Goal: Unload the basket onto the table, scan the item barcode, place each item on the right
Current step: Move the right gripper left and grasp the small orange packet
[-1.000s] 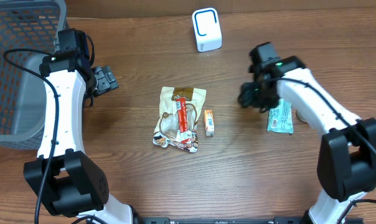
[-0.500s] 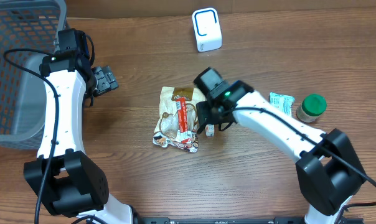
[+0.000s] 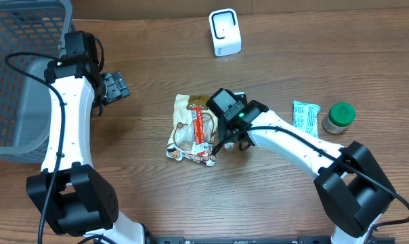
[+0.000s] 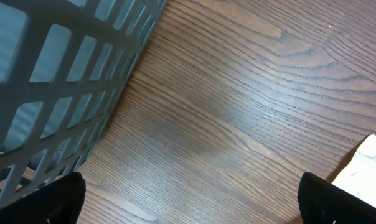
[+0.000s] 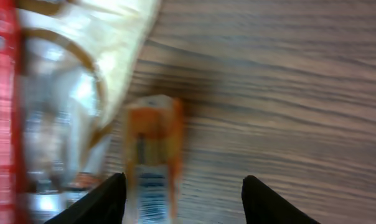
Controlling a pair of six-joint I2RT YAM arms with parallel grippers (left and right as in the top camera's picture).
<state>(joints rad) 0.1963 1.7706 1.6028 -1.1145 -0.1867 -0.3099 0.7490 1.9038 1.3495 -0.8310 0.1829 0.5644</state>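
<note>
A small orange box (image 5: 152,163) lies on the wooden table beside a clear snack bag (image 5: 63,93). In the right wrist view it is blurred and sits between my open right gripper's (image 5: 188,204) fingers, close to the left fingertip (image 5: 110,200), with no grip on it. In the overhead view my right gripper (image 3: 229,135) hangs over the box and hides most of it. The white scanner (image 3: 225,32) stands at the back of the table. My left gripper (image 3: 114,87) is wide open over bare wood next to the basket, with nothing in it (image 4: 191,208).
A grey mesh basket (image 3: 15,74) fills the far left and shows close up in the left wrist view (image 4: 51,81). The snack bag (image 3: 191,129) lies mid-table. A teal packet (image 3: 304,116) and a green-lidded jar (image 3: 338,117) sit to the right.
My right arm swung from the teal packet on the right across to the orange box and is still moving over it. The left arm has not moved.
</note>
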